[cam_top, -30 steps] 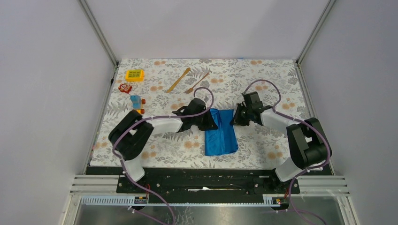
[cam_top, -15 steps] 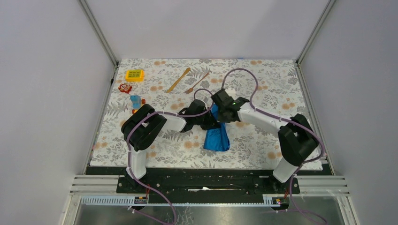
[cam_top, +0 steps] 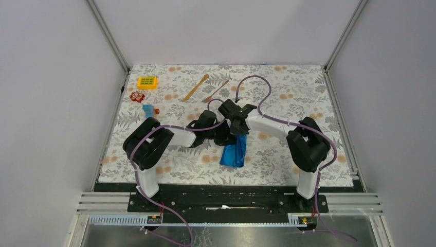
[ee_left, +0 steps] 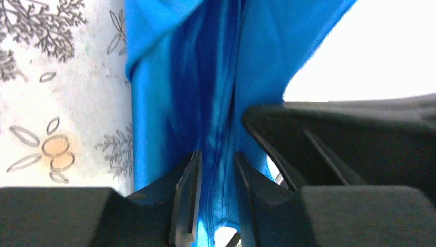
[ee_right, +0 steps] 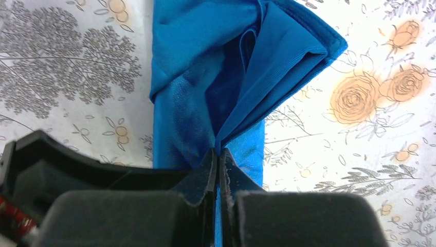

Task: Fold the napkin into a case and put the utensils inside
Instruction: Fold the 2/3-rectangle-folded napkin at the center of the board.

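Floral tablecloth (cam_top: 288,87); right gripper (ee_right: 218,157) reaches leftward, pinching napkin (ee_right: 195,62); left gripper (ee_left: 217,159) beside, slightly parted.

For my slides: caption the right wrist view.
Right gripper pinches a fold of the blue napkin over the floral tablecloth.

There is one blue napkin (cam_top: 234,153). Two wooden utensils, far in the middle: one flat stick (cam_top: 196,88) and one fork (cam_top: 215,91). Three little toys, far on the left: one yellow toy (cam_top: 147,82), one red toy (cam_top: 137,96), one blue toy (cam_top: 148,109). Two robot arms: one left arm (cam_top: 177,138), one right arm (cam_top: 272,123).
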{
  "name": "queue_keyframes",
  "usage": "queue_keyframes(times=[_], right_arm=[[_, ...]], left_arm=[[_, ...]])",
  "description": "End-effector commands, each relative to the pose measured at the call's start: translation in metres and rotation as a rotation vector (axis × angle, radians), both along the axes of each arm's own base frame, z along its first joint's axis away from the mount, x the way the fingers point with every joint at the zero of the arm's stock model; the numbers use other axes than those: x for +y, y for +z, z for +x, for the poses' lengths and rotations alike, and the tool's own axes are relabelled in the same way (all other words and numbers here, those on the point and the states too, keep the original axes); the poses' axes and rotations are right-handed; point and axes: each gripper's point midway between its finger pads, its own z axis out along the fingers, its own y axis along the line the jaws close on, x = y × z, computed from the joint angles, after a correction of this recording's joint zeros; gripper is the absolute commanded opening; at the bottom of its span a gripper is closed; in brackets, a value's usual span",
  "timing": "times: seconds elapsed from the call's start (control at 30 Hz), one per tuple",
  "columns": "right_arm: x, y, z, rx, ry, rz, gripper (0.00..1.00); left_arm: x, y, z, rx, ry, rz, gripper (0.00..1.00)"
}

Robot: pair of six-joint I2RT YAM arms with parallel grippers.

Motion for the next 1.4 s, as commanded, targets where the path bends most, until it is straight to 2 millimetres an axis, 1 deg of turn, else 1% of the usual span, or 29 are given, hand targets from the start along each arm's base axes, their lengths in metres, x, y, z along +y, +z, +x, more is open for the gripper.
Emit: queue_keyframes(times=[0.0,0.1,0.23,0.3,0.4,0.47,0.53,0.6,0.7,0.77,0.93,1.03,1.1,1.17,1.23,1.3,1.37], right_arm=[[0.007,0.009,0.016,-0.045,-0.054,0.006,0.00],[0.007,0.008,0.016,-0.043,-0.061,0.001,0.00],[0.010,0.009,0.018,-0.036,-0.065,0.008,0.00],[0.011,0.008,0.018,-0.031,-0.069,0.009,0.00],[0.015,0.004,0.017,-0.018,-0.072,0.015,0.00],[0.017,0.002,0.017,-0.007,-0.073,0.018,0.00],[0.019,0.000,0.016,0.004,-0.078,0.019,0.00],[0.020,-0.003,0.016,0.014,-0.089,0.024,0.00],[0.023,-0.009,0.016,0.027,-0.103,0.032,0.00],[0.025,-0.011,0.015,0.034,-0.106,0.034,0.00],[0.033,-0.012,0.012,0.034,-0.113,0.051,0.00],[0.038,-0.015,0.010,0.043,-0.120,0.069,0.00],[0.037,-0.017,0.010,0.040,-0.131,0.069,0.00],[0.037,-0.019,0.010,0.036,-0.137,0.071,0.00],[0.038,-0.019,0.012,0.032,-0.143,0.077,0.00],[0.038,-0.018,0.012,0.028,-0.150,0.082,0.00],[0.039,-0.016,0.013,0.022,-0.153,0.092,0.00]], left_arm=[[0.007,0.044,-0.007,-0.063,-0.058,-0.096,0.39],[0.020,0.054,-0.011,-0.082,-0.059,-0.077,0.42],[0.057,0.044,-0.005,-0.095,0.039,0.023,0.42],[0.068,0.033,-0.002,-0.092,0.068,0.057,0.44],[0.067,0.016,-0.003,-0.066,0.052,0.079,0.44],[0.063,0.009,-0.007,-0.043,0.047,0.050,0.42],[0.064,0.000,-0.010,-0.029,0.059,0.050,0.40],[0.062,-0.009,-0.014,-0.013,0.060,0.051,0.36],[0.053,-0.019,-0.024,0.018,0.040,0.032,0.26],[0.051,-0.024,-0.029,0.026,0.043,0.041,0.23],[0.051,-0.027,-0.030,0.027,0.051,0.037,0.17],[0.053,-0.029,-0.031,0.026,0.055,0.042,0.16],[0.055,-0.027,-0.032,0.022,0.058,0.043,0.16],[0.056,-0.022,-0.033,0.008,0.054,0.037,0.18],[0.058,-0.015,-0.033,-0.006,0.050,0.023,0.24],[0.061,-0.005,-0.031,-0.019,0.054,-0.005,0.39],[0.064,0.007,-0.029,-0.039,0.057,-0.031,0.49]])
